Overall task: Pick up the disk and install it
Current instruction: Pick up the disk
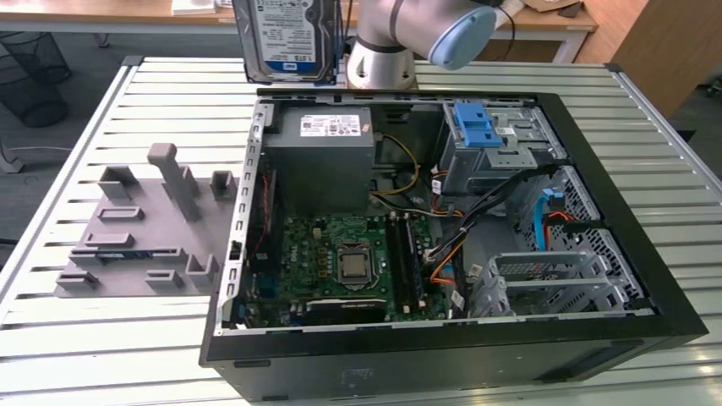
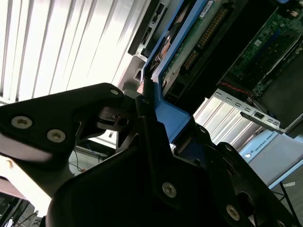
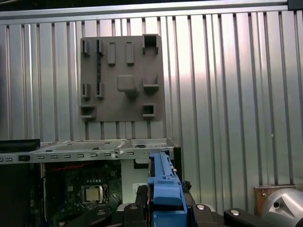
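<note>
Exterior view shows the disk [image 1: 287, 38] upright at top centre of the frame, beyond the case [image 1: 395, 372], jaws clamped on its blue bracket [image 2: 168, 118]; I'd carry it slowly, edge square, clear of the cables [image 1: 496, 199].

Even bright light, glare on slatted table [image 2: 42, 47]

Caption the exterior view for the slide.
Upright disk beside the arm, past the far wall of the open case; grey fixture on the slatted table at the exterior view's left.

arm [image 1: 390, 38] raised, gripper [image 2: 146, 108] clamped on disk [image 1: 287, 34]
</note>
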### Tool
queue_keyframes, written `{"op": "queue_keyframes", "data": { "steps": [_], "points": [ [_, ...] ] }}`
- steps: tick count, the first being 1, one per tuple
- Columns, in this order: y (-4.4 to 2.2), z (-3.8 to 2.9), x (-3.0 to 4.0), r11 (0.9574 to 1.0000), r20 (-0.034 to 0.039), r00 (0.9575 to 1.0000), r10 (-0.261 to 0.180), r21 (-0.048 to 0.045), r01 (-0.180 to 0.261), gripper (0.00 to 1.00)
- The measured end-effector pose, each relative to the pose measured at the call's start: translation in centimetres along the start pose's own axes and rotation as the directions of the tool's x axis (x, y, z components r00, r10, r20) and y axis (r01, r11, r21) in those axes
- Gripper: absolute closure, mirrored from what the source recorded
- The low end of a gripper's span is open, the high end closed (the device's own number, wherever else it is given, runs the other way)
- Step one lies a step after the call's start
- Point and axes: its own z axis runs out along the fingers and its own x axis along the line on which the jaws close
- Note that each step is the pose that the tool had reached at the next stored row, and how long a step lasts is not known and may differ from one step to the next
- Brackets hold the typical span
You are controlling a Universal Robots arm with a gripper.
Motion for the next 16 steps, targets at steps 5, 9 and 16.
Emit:
{"op": "queue_keyframes", "data": {
  "steps": [5,9,16],
  "points": [
    [-0.9,-0.01,-0.06,1.0,0.0,1.0,0.0,0.0001,0.0,0.63],
    [-1.0,-0.01,-0.06,1.0,0.0001,1.0,0.0,0.0002,0.0,0.63],
    [-0.81,-0.01,-0.05,1.0,0.0001,1.0,0.0,0.0,0.0,0.63]
  ]
}}
